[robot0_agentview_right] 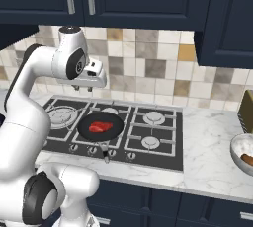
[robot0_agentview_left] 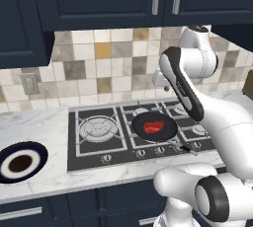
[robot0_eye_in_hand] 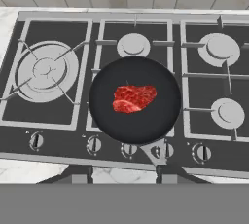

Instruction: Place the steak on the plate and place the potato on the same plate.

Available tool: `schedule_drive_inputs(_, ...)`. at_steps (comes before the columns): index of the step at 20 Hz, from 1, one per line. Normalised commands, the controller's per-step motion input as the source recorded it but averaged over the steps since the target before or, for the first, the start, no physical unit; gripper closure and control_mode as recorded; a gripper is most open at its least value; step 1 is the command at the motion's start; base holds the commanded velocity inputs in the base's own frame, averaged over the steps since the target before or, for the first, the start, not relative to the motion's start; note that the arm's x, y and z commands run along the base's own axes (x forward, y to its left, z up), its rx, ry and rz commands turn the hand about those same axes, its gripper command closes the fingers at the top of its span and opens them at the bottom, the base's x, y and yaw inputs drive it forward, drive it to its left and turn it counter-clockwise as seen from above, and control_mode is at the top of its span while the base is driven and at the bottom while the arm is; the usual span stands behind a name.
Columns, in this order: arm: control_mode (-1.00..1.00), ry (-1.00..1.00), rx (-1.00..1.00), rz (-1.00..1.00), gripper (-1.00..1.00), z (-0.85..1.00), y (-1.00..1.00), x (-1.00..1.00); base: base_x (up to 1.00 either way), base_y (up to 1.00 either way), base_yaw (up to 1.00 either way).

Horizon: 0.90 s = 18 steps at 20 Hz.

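The steak (robot0_eye_in_hand: 133,99), a small red slab, lies in the middle of a black frying pan (robot0_eye_in_hand: 107,121) on the stove's front centre burner; it also shows in the left base view (robot0_agentview_left: 153,127) and the right base view (robot0_agentview_right: 100,127). My gripper (robot0_eye_in_hand: 122,175) hovers high above the pan, pointing down, fingertips apart with nothing between them; from the right it hangs over the stove's back left (robot0_agentview_right: 83,89). The plate (robot0_agentview_left: 38,150), navy-rimmed, sits on the counter left of the stove. The potato (robot0_agentview_right: 247,159), a brown lump, rests in a glass bowl (robot0_agentview_right: 236,148) far right.
The pan's handle (robot0_agentview_right: 105,153) points toward the counter's front edge. Burner grates and a row of knobs (robot0_eye_in_hand: 92,144) surround the pan. A tiled wall and dark upper cabinets stand behind the stove. A brown block (robot0_agentview_right: 247,106) sits at the back right.
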Motion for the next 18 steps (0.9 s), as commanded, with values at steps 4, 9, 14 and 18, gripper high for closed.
schedule_drive_inputs(4,-1.00,0.00,0.00,0.00,-1.00,0.00,0.00,-0.02,0.00,0.00,0.00)
schedule_drive_inputs(9,-1.00,0.00,0.00,-0.03,-1.00,-0.16,0.00,0.00,0.00,0.00,0.00)
schedule_drive_inputs(14,-1.00,0.02,0.00,-0.04,-1.00,-0.50,-0.02,0.00,0.00,0.00,0.00)
schedule_drive_inputs(18,-1.00,0.09,0.00,-0.09,-1.00,-0.71,-0.01,0.02,0.00,0.00,0.00)
